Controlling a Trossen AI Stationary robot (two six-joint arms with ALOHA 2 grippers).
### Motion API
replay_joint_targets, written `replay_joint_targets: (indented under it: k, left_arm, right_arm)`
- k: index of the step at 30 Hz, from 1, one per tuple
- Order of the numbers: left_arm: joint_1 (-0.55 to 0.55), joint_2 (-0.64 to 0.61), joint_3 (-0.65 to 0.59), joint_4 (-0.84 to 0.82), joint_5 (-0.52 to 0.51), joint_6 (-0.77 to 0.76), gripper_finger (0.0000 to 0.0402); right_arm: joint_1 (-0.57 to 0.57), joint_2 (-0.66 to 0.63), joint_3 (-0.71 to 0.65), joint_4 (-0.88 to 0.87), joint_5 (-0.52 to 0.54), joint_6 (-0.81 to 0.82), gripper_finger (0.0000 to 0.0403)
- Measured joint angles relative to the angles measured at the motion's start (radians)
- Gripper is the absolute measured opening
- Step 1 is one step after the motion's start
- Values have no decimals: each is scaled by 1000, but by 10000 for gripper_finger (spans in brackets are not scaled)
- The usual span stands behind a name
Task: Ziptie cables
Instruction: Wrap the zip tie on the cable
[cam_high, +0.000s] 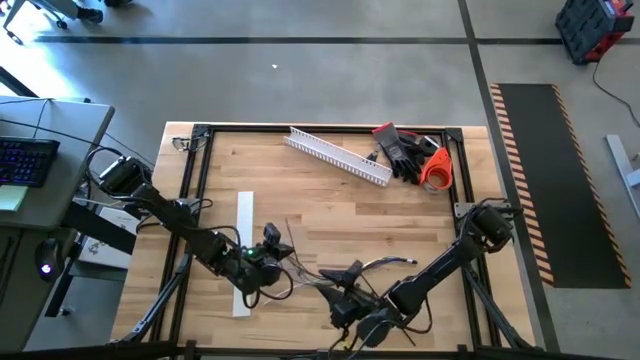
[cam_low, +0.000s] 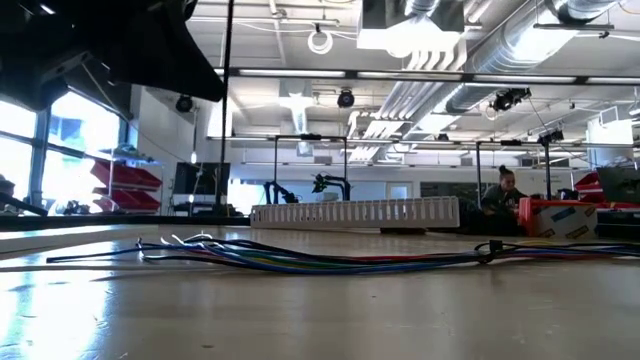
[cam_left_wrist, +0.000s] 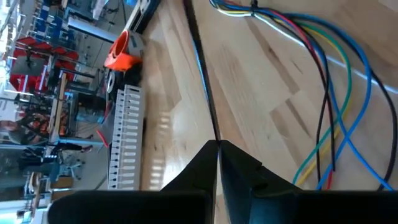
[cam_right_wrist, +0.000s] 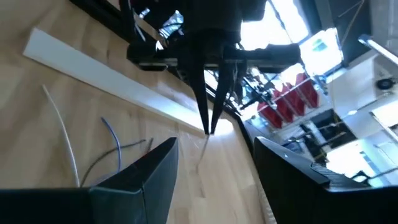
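Observation:
The cables lie as a loose bunch of dark, blue, green, yellow and red wires on the wooden table's near middle, their ends fanned out. My left gripper stands at the bunch's left end, beside the flat white strip, shut on one thin dark zip tie. My right gripper hovers open just right of it, over the wire ends, facing the left gripper's tips. A small dark knot sits on the bunch. My left gripper pinches a thin dark zip tie between its two shut fingers, only at their tips. The fingers point more sideways than down, well above the table. From the tips the zip tie sticks straight out in the air above the tabletop.
A white slotted channel lies near the far edge, with dark gloves and an orange tape roll to its right. A black frame borders the table. Bare wood lies between channel and cables. A person sits in the room behind.

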Motion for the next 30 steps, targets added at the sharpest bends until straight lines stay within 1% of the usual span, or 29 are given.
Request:
replay_joint_targets:
  k: [6,11,15,17,19,21,23,24,26,27,30]
  left_arm:
    - [2,0,0,11,1,-1,0]
    - [2,0,0,27,5,-1,0]
    - [2,0,0,35,17,-25,0]
    - [5,0,0,32,70,-50,0]
    - [16,3,0,33,192,-68,0]
    - [32,19,0,51,337,-70,2]
    - [50,49,0,65,439,-48,10]
    - [58,68,0,73,467,-25,16]
    - [71,117,0,101,494,25,32]
    - [77,145,0,121,500,49,42]
    - [95,227,0,189,499,119,73]
  right_arm:
    - [-37,0,3,19,-13,3,199]
    - [-77,0,3,28,-93,66,199]
    - [-88,0,3,-8,-144,102,199]
    - [-81,1,3,-9,-161,110,199]
    - [-71,1,3,-8,-203,111,199]
    - [-58,1,3,-10,-284,117,199]
    - [-49,1,3,-15,-391,147,199]
    - [-45,1,3,-22,-441,174,199]
    - [-36,1,3,-51,-496,234,199]
    - [-31,1,3,-72,-508,264,199]
    - [-22,1,3,-148,-494,319,199]
